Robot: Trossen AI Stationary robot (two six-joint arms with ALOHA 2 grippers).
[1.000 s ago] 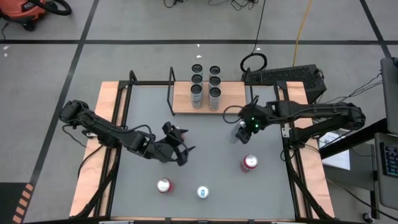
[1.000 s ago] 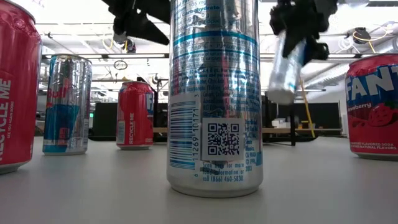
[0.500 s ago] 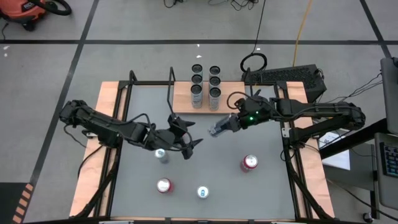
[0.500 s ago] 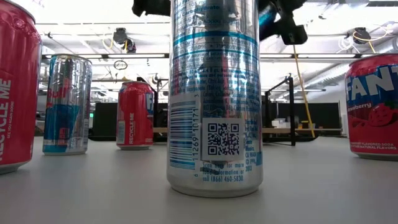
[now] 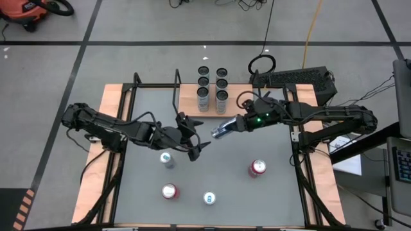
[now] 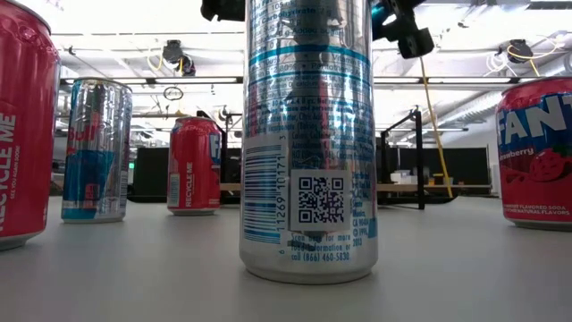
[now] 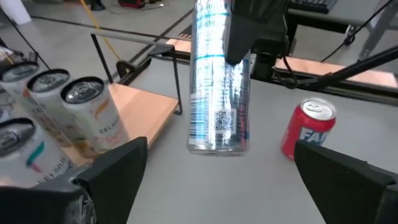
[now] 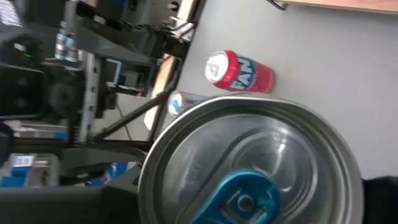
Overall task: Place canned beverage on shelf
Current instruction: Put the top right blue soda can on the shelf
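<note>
The right hand (image 5: 230,126) holds a slim silver can (image 5: 220,129) tilted in the air just short of the shelf (image 5: 239,102): carrying step. Next it must be handed over to the left hand. The left hand (image 5: 192,142) gapes wide, empty, nearby above the counter (image 5: 270,192), where five more cans stand.

— What can you read in the low view?
— "RECYCLE ME" runs up the red can at the left edge (image 6: 22,134) and again up the small red can farther back (image 6: 194,165). The red can at the right edge (image 6: 536,152) says "FANTA", cut off, with "strawberry" beneath.
— And the tall silver can in the middle (image 6: 308,134)?
— A QR code, a barcode with "1269" and "10171" beside it, and "(866) 460-5830" near the base.
— The left wrist view?
— "FAN" on a red can (image 7: 308,129), "CELSI" on a pale can on the shelf (image 7: 93,115).
</note>
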